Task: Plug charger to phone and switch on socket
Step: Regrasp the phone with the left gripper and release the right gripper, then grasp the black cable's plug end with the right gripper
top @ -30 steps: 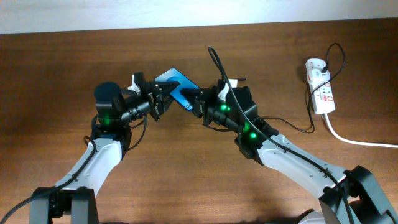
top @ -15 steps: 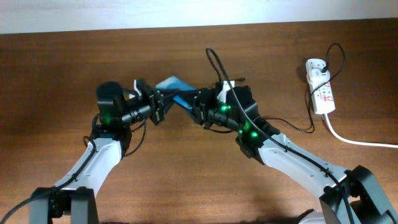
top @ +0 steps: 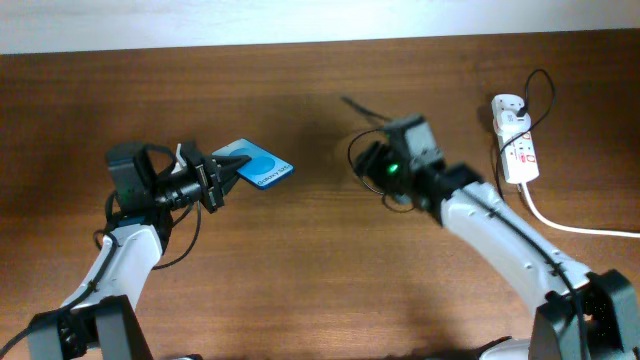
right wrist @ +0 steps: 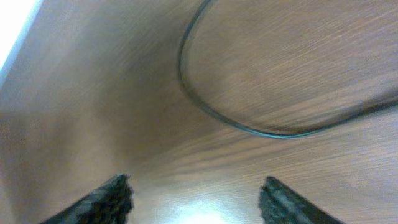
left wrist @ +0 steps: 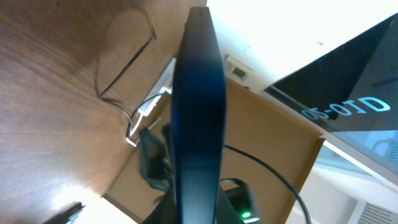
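Tabletop of dark brown wood fills the overhead view.

At the left side, the left gripper is closed on one end of the phone. The phone points to the right, away from the arm, and its bright blue screen faces up toward the camera. In the left wrist view the same phone appears edge-on, as a dark narrow slab in the middle of the frame. The fingertips show at the bottom, on either side of it.

Right of the centre, well apart from the phone, is the right gripper. It looks blurred from above. In the right wrist view its two fingertips stand wide apart over the bare wood, and nothing is between them. The charger cable lies on the table in a loose curve ahead of the fingertips and does not touch them. I cannot make out its plug tip.

Near the right edge lies the socket, with red marks on its top and a white adapter at its far end. The thin black cable loops out from there. A thick white cord leaves the near end toward the right edge. The switch position is too small to tell.
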You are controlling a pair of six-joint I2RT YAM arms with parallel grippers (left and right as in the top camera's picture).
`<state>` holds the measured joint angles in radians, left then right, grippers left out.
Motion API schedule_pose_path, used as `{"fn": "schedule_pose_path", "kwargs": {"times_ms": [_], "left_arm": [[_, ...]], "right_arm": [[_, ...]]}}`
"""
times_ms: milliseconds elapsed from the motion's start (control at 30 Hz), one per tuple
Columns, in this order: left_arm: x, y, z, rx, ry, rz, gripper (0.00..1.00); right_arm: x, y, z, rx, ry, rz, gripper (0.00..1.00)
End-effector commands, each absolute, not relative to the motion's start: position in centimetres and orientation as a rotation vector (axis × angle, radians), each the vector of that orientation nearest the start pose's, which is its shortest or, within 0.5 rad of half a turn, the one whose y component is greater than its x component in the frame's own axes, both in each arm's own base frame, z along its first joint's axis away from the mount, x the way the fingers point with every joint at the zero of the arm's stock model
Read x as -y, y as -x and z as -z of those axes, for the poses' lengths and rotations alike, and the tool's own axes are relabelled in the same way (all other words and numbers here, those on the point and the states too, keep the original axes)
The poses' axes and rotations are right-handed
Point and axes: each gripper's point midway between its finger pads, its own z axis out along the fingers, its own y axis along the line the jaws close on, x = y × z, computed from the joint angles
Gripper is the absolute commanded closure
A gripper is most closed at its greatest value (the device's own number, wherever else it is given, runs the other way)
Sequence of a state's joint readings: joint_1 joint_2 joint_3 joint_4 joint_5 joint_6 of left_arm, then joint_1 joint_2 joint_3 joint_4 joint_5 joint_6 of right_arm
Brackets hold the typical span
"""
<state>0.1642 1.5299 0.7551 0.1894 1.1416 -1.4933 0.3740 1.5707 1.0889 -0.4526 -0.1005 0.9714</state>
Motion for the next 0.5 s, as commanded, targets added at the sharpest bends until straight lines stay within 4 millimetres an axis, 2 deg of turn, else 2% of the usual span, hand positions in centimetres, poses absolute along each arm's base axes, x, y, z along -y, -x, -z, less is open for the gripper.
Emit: {"fn": "schedule_pose_path", "kwargs": {"times_ms": [0, 33, 100, 133, 200, 300, 400, 467], "left_arm": [[9.1, -37.6, -16.9, -2.116, 1.128, 1.857, 1.0], [9.1, -37.6, -16.9, -2.116, 1.128, 1.857, 1.0], [9.1, -37.6, -16.9, -2.116, 1.128, 1.857, 1.0], [9.1, -37.6, -16.9, -2.116, 1.128, 1.857, 1.0], [9.1, -37.6, -16.9, -2.116, 1.128, 1.857, 1.0], [9.1, -37.6, -16.9, -2.116, 1.128, 1.857, 1.0], [9.1, -37.6, -16.9, -2.116, 1.129, 1.856, 1.0], [8.9, -37.8, -16.7, -2.109, 1.142, 1.837, 1.0]], "right_arm": [[-12.9, -41.1, -14.2, -2.505, -0.732, -0.501, 0.37], [-12.2, -42.4, -13.6, -2.518, -0.768, -0.478, 0.37], [-12.4, -44.7, -11.9, -2.488, -0.857, -0.502, 0.41], [-12.7, -45.7, -10.7, -2.465, -0.905, -0.523, 0.51], [-13.0, -46.8, -8.5, -2.451, -0.986, -0.542, 0.59], [-13.4, -48.4, -5.7, -2.419, -1.052, -0.564, 0.59], [-13.4, -48.7, -3.0, -2.411, -1.158, -0.568, 0.59], [-13.9, -49.3, -1.7, -2.407, -1.157, -0.592, 0.59]]}}
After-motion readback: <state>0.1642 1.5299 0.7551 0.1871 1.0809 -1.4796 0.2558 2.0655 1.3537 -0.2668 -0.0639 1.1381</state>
